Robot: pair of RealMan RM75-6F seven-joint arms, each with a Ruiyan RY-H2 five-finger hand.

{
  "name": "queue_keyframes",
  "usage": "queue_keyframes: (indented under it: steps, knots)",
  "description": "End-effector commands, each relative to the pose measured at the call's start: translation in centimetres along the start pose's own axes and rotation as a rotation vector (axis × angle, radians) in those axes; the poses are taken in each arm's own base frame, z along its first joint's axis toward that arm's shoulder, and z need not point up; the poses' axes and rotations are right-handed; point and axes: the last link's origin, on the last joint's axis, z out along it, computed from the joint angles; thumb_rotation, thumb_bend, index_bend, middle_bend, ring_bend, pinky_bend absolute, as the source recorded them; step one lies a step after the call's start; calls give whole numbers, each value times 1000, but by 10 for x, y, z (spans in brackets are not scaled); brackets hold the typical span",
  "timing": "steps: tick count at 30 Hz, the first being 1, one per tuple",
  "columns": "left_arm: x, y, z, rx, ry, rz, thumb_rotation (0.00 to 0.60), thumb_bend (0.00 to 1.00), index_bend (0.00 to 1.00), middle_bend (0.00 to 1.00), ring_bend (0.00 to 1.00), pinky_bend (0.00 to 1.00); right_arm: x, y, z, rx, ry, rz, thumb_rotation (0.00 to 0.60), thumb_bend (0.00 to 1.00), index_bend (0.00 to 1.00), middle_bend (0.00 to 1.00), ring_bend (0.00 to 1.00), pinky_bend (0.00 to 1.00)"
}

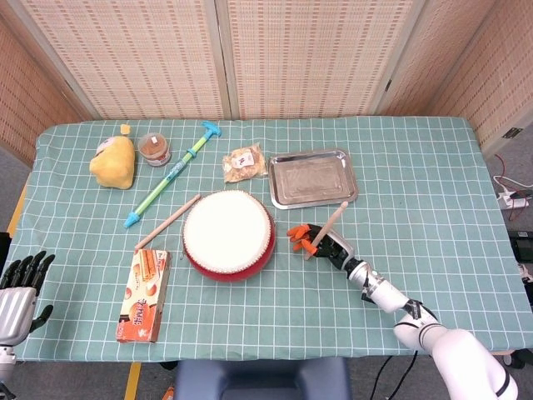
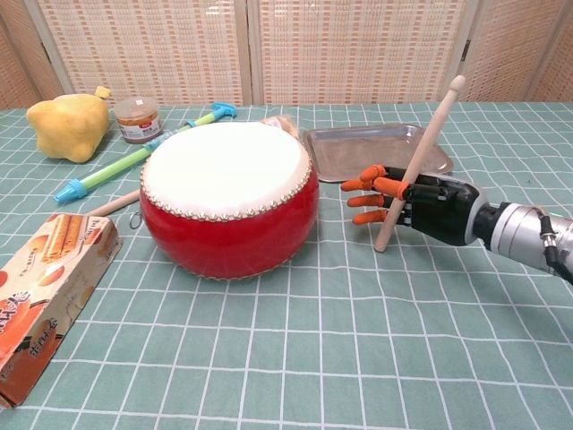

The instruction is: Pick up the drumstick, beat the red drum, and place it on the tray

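Note:
The red drum (image 1: 227,234) (image 2: 228,196) with a white head stands mid-table. My right hand (image 1: 323,243) (image 2: 421,207) hovers just right of it and holds a wooden drumstick (image 1: 326,230) (image 2: 417,164), which stands steeply upright with its tip pointing up and back. The orange fingertips (image 2: 363,185) point toward the drum, a short gap away. The metal tray (image 1: 313,177) (image 2: 358,143) lies behind the hand. My left hand (image 1: 18,287) rests off the table's front left corner, fingers apart, holding nothing.
A second wooden stick (image 1: 167,222) lies left of the drum, beside a snack box (image 1: 144,295) (image 2: 36,300). Further back are a green-blue toy pump (image 1: 173,172), a yellow plush (image 1: 114,162), a small jar (image 1: 155,149) and a snack bag (image 1: 243,162).

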Motion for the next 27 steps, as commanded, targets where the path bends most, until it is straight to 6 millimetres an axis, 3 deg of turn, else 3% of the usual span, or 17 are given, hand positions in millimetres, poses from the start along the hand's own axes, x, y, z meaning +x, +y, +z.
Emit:
queue_keyframes:
  steps: [1,4,6,10,13,20,27]
  knots:
    - [0,0,0,1,-2,1,600,241,0,0,0,0,-2,2,-1,-3,-11,-7,600,546,526,351,340,408]
    - [-1,0,0,-1,-5,0,600,240,0,0,0,0,-4,4,-3,-4,-17,-15,600,534,545,375,368,443]
    - [-1,0,0,-2,-5,-3,600,240,0,0,0,0,-5,4,-2,0,-15,-16,600,476,550,396,392,469]
    - [-2,0,0,-3,-9,-7,600,242,0,0,0,0,-7,5,-2,3,-17,-25,600,193,563,437,444,523]
    - [-4,0,0,-2,-13,-10,600,241,0,0,0,0,-11,7,-1,1,-26,-38,600,48,570,460,470,547]
    - [-6,-2,1,0,-19,-16,600,240,0,0,0,0,-24,9,4,2,-46,-68,600,0,652,562,577,650]
    - [-8,-5,1,6,-22,-20,600,241,0,0,0,0,-32,13,8,2,-35,-86,600,0,896,766,826,884]
